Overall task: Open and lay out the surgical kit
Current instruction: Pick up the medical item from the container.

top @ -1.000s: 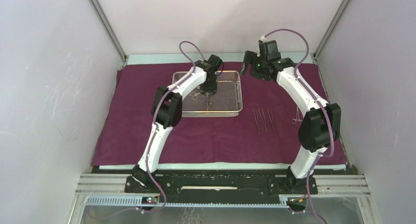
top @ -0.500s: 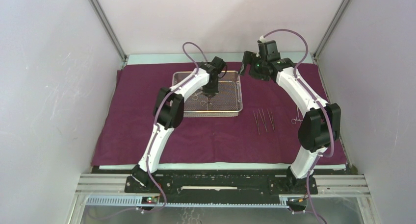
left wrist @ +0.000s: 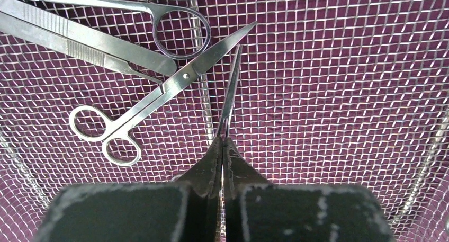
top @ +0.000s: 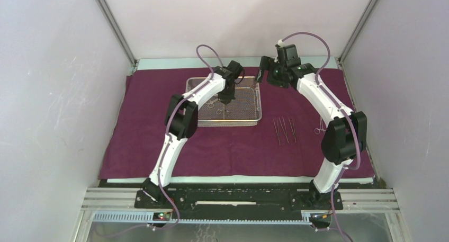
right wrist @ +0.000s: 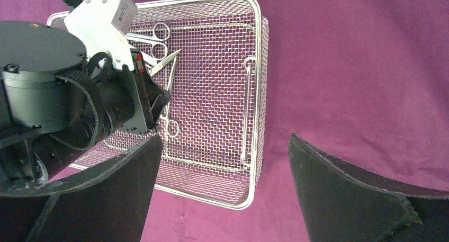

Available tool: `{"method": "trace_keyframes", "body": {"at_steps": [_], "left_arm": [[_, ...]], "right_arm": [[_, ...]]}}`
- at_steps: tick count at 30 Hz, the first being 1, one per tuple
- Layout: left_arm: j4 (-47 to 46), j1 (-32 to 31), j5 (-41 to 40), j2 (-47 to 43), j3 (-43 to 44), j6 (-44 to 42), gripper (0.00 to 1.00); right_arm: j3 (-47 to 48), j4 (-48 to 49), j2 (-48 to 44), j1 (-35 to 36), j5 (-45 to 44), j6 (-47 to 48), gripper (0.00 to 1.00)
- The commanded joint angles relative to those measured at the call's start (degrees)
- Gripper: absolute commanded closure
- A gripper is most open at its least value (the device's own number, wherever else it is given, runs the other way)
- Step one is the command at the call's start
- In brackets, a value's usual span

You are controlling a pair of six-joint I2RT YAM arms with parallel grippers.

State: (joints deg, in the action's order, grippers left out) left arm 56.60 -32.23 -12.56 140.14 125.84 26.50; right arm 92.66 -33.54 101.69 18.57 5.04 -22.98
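The maroon-purple cloth wrap lies spread flat over the table. The silver wire-mesh tray sits on it at the back centre. My left gripper reaches down into the tray and is shut on a thin ring-handled steel instrument, whose tips point away from the fingertips. Small scissors, a second pair of scissors and flat forceps lie on the mesh beside it. My right gripper hovers open and empty just right of the tray; its own view shows the tray with my left arm reaching into it.
Three thin instruments lie side by side on the cloth right of the tray. A ring-handled instrument lies further right near the right arm. White enclosure walls stand close on the left, right and back.
My left gripper has shifted slightly right inside the tray. My right gripper has edged a little to the left, toward the tray.
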Motion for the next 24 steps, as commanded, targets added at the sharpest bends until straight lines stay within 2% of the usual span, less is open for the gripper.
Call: {"method": "trace_keyframes", "body": {"at_steps": [1,15,20,24], "left_arm": [[0.5,0.4,-0.4,-1.2,1.3,-0.2,1.0],[-2.4,1.2,3.7,-7.3,-2.9,0.5,1.0],[-4.4,3.4,4.3,-13.4,-11.7,-0.9,0.72],[-7.8,5.0,6.8,-17.8,-19.9,-1.4,0.67]], "right_arm": [[-0.2,1.5,-1.3,1.3,0.0,-0.7,0.02],[0.8,1.5,1.1,2.9,0.1,-1.0,0.02],[1.0,1.1,1.6,3.6,0.0,-0.7,0.02],[0.8,0.9,1.7,4.1,-0.2,-0.5,0.02]]}}
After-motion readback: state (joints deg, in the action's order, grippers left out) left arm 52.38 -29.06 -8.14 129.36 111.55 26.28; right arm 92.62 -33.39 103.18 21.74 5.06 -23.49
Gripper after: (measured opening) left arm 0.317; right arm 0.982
